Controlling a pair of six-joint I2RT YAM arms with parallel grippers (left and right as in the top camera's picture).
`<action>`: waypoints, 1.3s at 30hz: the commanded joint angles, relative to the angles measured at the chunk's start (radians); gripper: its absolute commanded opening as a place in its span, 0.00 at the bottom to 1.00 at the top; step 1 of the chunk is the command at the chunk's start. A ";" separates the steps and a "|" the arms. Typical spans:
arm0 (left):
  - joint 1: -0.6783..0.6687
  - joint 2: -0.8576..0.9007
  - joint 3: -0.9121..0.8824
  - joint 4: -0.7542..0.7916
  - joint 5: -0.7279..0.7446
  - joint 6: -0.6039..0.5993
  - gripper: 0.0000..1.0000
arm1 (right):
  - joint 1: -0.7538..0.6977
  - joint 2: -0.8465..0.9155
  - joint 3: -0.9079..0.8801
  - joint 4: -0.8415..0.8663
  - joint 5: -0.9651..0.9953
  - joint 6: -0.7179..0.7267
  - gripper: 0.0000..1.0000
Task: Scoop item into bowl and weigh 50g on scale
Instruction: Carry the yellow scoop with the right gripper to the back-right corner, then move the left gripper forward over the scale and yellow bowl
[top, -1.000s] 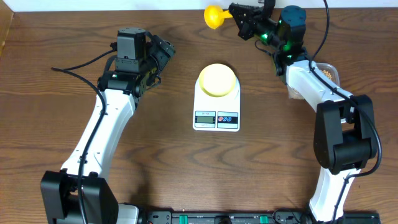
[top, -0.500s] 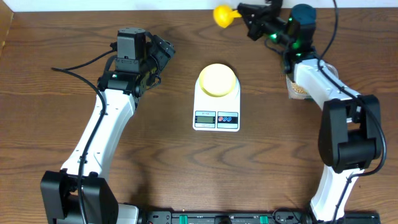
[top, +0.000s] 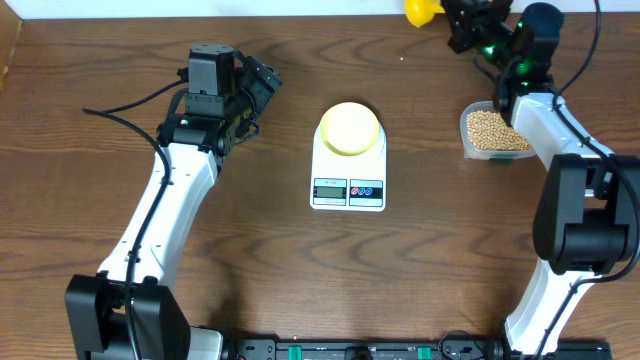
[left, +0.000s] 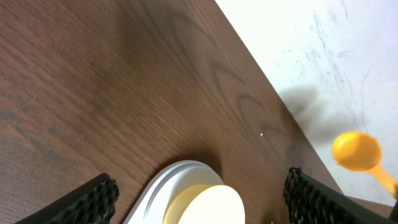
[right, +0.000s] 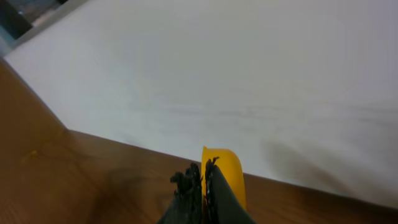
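Observation:
The pale yellow bowl (top: 349, 128) sits on the white scale (top: 348, 172) at the table's middle; its rim also shows in the left wrist view (left: 202, 205). The beige beans (top: 492, 129) fill a clear tub (top: 466, 144) at the right. My right gripper (top: 462, 22) is shut on the handle of the bright yellow scoop (top: 420, 10), held high at the table's far edge, up and left of the tub. The right wrist view shows the scoop (right: 225, 171) edge-on between shut fingers (right: 204, 177). My left gripper (top: 262, 82) is open and empty, left of the scale.
A white wall runs along the table's far edge (top: 300, 10). Black cables trail from both arms. The scale's display and three buttons (top: 348, 188) face the front edge.
My right gripper has carried the yellow scoop to the right and farther back, from beyond the scale toward the tub. The tub of beans is now uncovered. The left arm has not moved.

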 joint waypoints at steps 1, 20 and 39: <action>0.002 -0.012 0.018 -0.003 -0.009 0.002 0.87 | -0.021 -0.049 0.018 -0.056 0.041 -0.080 0.01; 0.002 -0.012 0.018 -0.003 -0.009 0.002 0.87 | -0.045 -0.382 0.018 -0.585 0.527 -0.367 0.01; 0.003 -0.012 0.018 -0.026 -0.081 0.003 0.87 | -0.041 -0.391 0.018 -0.638 0.526 -0.367 0.01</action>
